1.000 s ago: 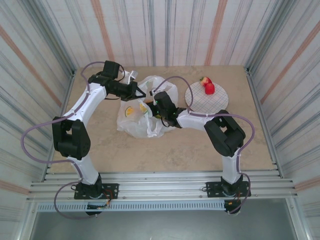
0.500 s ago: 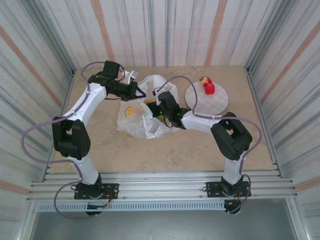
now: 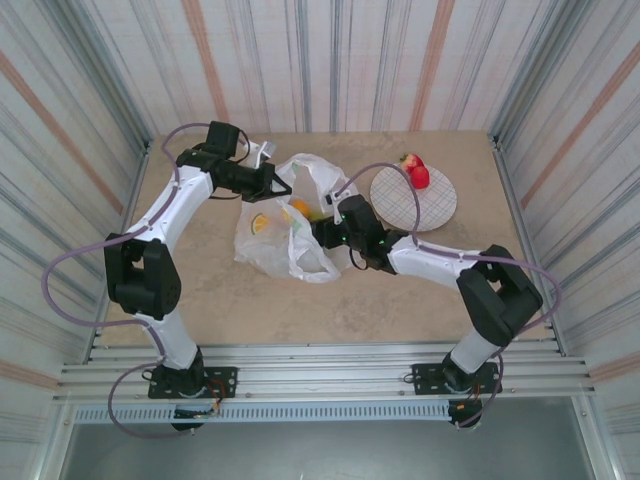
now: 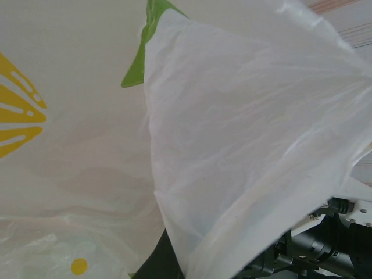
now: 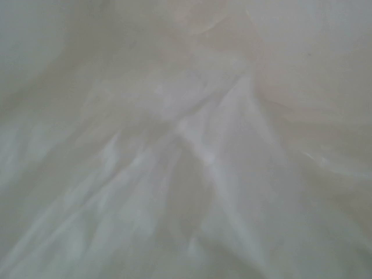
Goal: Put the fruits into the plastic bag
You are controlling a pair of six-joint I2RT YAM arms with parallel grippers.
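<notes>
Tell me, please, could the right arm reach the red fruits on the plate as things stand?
Probably yes. The red fruits lie uncovered on the plate, close to the right gripper, which is at the bag; nothing stands between them.

right end effector (image 3: 326, 230): tips hidden by plastic bag (image 3: 285, 245) | right wrist view: bag blurred | bagged fruits (image 3: 301, 209): mostly covered

text: none legible | plastic bag (image 3: 285, 245): printed yellow lemon slices and green leaves, pictures only, no lettering | plate (image 3: 428, 205): thin grid lines, no words or numbers | arms: markings too small to read
</notes>
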